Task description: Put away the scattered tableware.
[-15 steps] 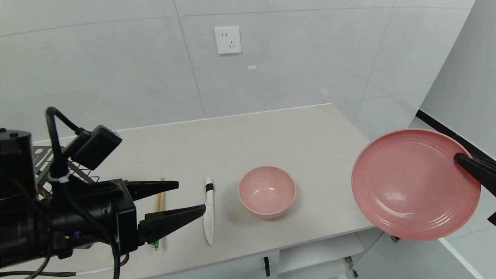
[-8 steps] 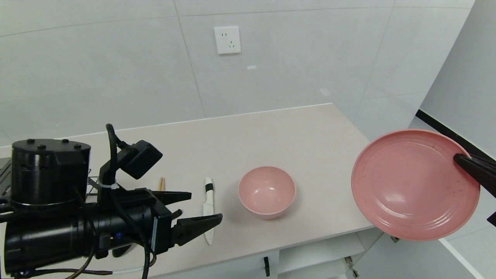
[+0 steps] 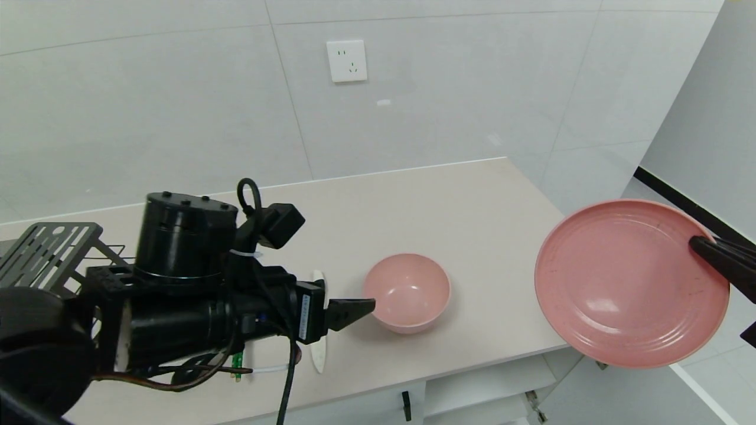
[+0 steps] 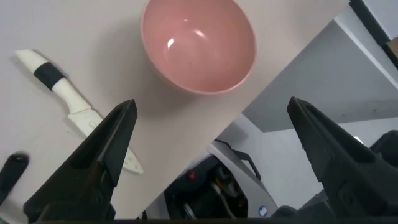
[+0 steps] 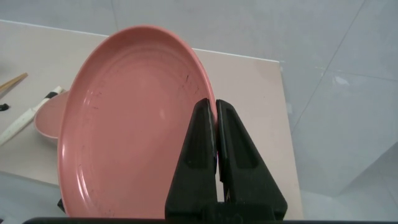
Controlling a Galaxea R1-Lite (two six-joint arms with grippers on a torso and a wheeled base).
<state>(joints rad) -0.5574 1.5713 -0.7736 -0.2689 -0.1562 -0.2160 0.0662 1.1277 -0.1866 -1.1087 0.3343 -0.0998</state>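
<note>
A pink bowl point(image 3: 407, 292) point(image 4: 198, 43) stands upright on the beige counter point(image 3: 449, 206). My left gripper point(image 3: 358, 308) point(image 4: 211, 107) hovers just left of it, open wide, with nothing between its fingers. Beneath that arm lies a white knife point(image 3: 319, 356) point(image 4: 67, 101) with a black band, partly hidden in the head view. Chopsticks point(image 3: 237, 370) point(image 5: 12, 82) lie left of the knife, mostly covered. Off the counter's right edge, my right gripper point(image 3: 703, 246) point(image 5: 217, 111) is shut on the rim of a tilted pink plate point(image 3: 620, 283) point(image 5: 124, 118) held in the air.
A black wire rack point(image 3: 50, 243) stands at the counter's far left. A tiled wall with a socket point(image 3: 347, 60) runs behind. The counter's front edge drops to white cabinet drawers point(image 3: 472, 395). The counter's back half is bare.
My left arm has swung right, passing over the chopsticks and knife until its fingertip is beside the bowl, and its wrist has turned. The plate and right gripper have hardly moved.
</note>
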